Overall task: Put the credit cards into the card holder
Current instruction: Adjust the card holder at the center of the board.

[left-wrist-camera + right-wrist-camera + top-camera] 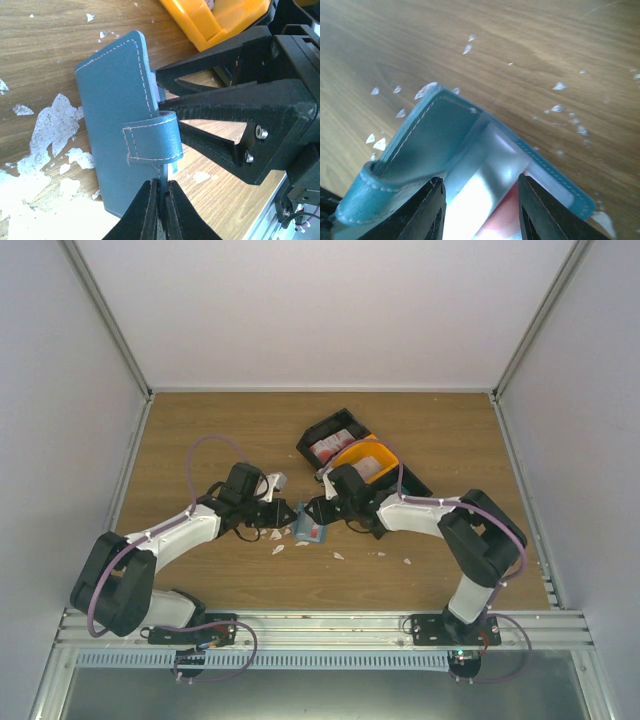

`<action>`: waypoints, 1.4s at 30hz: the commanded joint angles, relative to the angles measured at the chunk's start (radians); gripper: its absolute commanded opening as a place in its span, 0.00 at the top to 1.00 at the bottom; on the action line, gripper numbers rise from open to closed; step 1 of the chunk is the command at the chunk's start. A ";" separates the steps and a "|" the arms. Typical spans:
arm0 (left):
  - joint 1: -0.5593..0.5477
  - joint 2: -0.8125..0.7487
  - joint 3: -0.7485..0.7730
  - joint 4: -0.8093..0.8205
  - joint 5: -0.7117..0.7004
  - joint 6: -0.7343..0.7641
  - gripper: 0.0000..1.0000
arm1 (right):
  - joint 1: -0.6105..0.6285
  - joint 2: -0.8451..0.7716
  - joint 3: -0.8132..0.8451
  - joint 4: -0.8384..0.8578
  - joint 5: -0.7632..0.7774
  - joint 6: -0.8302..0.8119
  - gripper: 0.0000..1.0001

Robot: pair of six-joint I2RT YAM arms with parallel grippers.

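On the table [460,430], left gripper [160,192] pinches the card holder [110,100]; whether right gripper [159,89] grips is unclear.

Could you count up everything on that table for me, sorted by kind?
Grippers: 2, left gripper and right gripper
Card holder: 1
Credit card at its mouth: 1
Tray: 1
Total: 5, leaving out the stacked cards and white scraps, which cannot be counted here.
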 commanded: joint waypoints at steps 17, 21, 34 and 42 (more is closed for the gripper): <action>-0.058 0.055 0.068 0.036 0.061 -0.001 1.00 | 0.019 -0.178 -0.198 0.121 -0.031 -0.224 0.55; -0.076 0.067 0.075 0.038 0.064 -0.006 1.00 | 0.047 -0.147 -0.163 0.128 0.034 -0.246 0.53; -0.109 0.096 0.092 0.032 0.054 -0.008 1.00 | 0.062 -0.196 -0.223 0.175 0.422 -0.070 0.58; -0.126 0.132 0.112 0.053 0.064 -0.009 0.99 | 0.062 -0.236 -0.246 0.169 0.398 -0.043 0.58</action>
